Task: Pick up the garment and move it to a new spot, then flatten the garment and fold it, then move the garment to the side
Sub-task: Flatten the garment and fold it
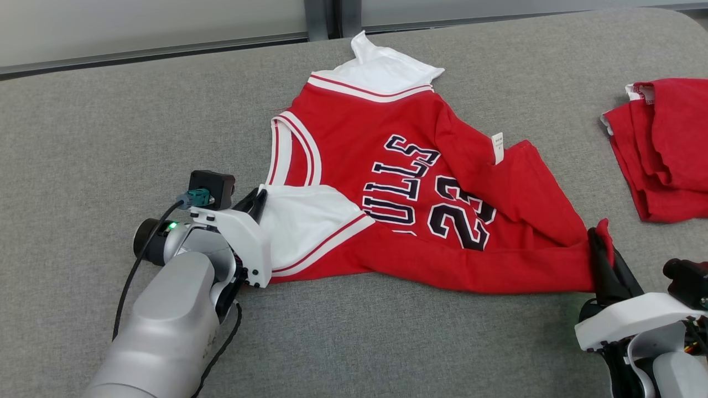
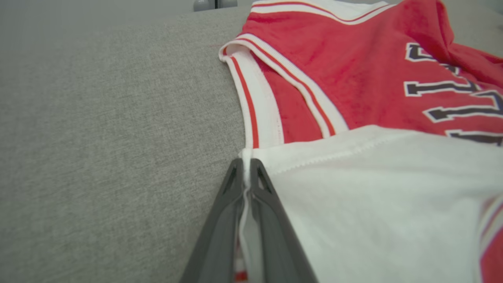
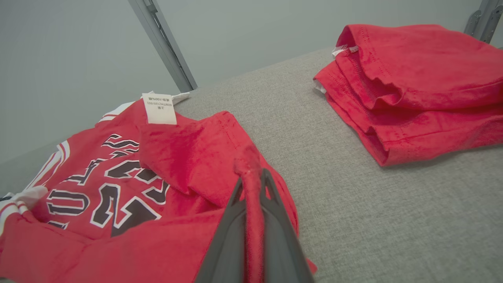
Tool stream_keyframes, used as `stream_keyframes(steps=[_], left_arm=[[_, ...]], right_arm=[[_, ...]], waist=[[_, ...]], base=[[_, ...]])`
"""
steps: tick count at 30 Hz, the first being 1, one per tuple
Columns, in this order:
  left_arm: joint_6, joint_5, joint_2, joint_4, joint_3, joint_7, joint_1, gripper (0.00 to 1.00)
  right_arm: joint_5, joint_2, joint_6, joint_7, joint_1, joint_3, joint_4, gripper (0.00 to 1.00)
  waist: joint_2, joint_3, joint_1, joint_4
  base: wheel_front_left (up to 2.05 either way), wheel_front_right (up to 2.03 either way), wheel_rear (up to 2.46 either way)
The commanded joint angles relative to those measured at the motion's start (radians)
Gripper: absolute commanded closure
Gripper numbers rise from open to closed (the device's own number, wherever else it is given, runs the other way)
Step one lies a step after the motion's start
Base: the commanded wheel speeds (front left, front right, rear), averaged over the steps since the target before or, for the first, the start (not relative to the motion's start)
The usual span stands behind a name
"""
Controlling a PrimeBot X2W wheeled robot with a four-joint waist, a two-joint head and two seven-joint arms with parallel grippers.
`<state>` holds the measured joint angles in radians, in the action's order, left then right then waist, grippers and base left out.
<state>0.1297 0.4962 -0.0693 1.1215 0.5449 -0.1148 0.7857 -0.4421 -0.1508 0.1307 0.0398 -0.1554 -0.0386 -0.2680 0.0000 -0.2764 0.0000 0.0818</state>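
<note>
a red basketball jersey (image 1: 420,182) lies rumpled, print showing, on the grey surface (image 1: 110,138), near the folded red pile (image 1: 664,149) but apart from it, on the pile's side toward the robot's left. the left gripper (image 1: 259,202) is pinched narrow on the edge of the jersey's white sleeve panel (image 1: 304,221), the corner farthest from the pile. the right gripper (image 1: 600,243) is clamped on a red hem corner, the one nearest the pile, with a tuft of cloth poking up past its fingertips. between the two holds the cloth sits in ridges, and a flap carrying the care label (image 1: 497,146) is turned over on the pile side of the numbers. the likely trouble: each hold takes only a thin edge, so a hard pull to stretch the jersey flat could slip a corner free. an uneven lift could trap the turned flap inside the fold. a swing toward the pile could drag the hem into it and upset that stack.
</note>
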Motion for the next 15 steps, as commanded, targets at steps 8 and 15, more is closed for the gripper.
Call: stream_keyframes(steps=[8, 15], left_arm=[[0.0, 0.074, -0.013, -0.04, 0.051, -0.065, -0.01, 1.0], [0.0, 0.116, -0.05, -0.155, 0.067, -0.144, -0.06, 1.0]], right_arm=[[0.007, -0.009, 0.0, 0.018, 0.0, 0.005, -0.012, 1.0], [0.017, -0.061, 0.0, 0.03, -0.031, 0.007, 0.016, 1.0]], waist=[[0.0, 0.016, 0.0, -0.024], [0.0, 0.095, 0.0, -0.069]], base=[[0.0, 0.0, 0.0], [0.0, 0.0, 0.0]])
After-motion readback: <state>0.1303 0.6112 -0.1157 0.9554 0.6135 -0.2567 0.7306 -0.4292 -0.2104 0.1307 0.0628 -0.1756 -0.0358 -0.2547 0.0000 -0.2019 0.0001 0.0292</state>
